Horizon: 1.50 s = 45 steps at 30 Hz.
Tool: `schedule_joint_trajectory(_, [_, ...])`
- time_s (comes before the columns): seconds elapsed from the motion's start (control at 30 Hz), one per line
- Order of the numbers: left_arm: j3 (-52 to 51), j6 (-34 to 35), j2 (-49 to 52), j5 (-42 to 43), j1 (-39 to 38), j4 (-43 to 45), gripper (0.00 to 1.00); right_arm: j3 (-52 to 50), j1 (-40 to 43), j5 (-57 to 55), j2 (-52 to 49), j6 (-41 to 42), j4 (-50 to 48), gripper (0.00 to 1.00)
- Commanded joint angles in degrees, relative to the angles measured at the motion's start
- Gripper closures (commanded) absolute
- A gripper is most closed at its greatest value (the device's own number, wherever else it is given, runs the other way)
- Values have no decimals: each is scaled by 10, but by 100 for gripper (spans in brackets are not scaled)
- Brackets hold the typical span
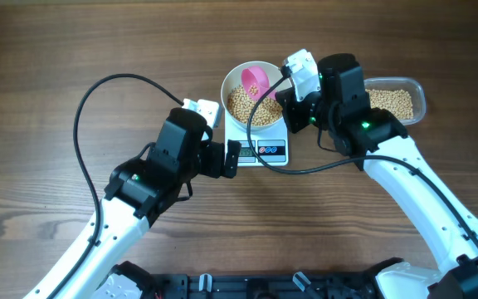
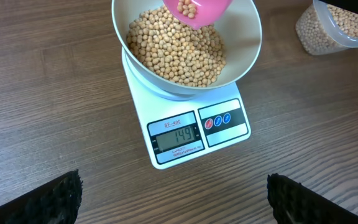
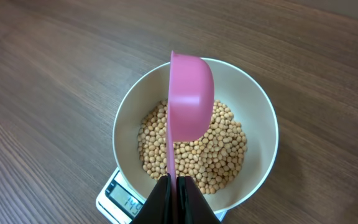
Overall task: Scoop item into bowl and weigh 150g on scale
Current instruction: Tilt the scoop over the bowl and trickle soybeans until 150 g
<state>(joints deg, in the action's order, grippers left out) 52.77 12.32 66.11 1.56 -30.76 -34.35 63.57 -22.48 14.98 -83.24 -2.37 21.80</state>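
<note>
Black fingertips of the left pincer frame the bottom of the left wrist view, standing wide apart with nothing between them. It hovers over bare desk just in front of the scale.

Right pincer: closed tight on the handle of a pink scoop. The scoop is turned on its side above the bowl, and a few beans show in its cup from the left wrist view.

Progress: the bowl sits on the scale, and the beans lie heaped in its bottom. The display reads 149, one short of target. Judged nearly complete. What appears left is a very small top-up, probably a few beans tipped from the scoop. A full pour would likely overshoot.

Clearances:
- The bowl rim overhangs the scale platform at the back and sides but leaves the display and buttons uncovered.
- The scoop is inside the rim line, so spills should land in the bowl.
- A clear tub of beans stands on the robot's right, apart from the bowl, with the right arm lying between them.
- Open desk lies on the left and the far side.
- The left pincer is well above the height of the scale's display edge, so a level advance would pass over it without disturbing the reading.
</note>
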Motion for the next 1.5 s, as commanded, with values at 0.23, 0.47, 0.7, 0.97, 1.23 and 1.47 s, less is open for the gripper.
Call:
schedule_joint_trajectory(0.23, [9, -1, 3, 5, -3, 2, 0, 9, -1, 3, 11, -70, 23, 96])
schedule_joint_trajectory(0.47, [9, -1, 3, 5, -3, 2, 0, 5, -1, -2, 11, -199, 33, 96])
schedule_joint_trajectory(0.7, [9, -1, 3, 5, -3, 2, 0, 5, -1, -33, 11, -179, 31, 96])
schedule_joint_trajectory(0.97, [9, -1, 3, 5, -3, 2, 0, 5, -1, -29, 11, -178, 31, 96])
schedule_joint_trajectory(1.23, [9, -1, 3, 5, -3, 2, 0, 5, -2, -26, 11, -170, 22, 96])
schedule_joint_trajectory(1.47, [9, -1, 3, 5, -3, 2, 0, 5, 0, -38, 11, -155, 22, 96])
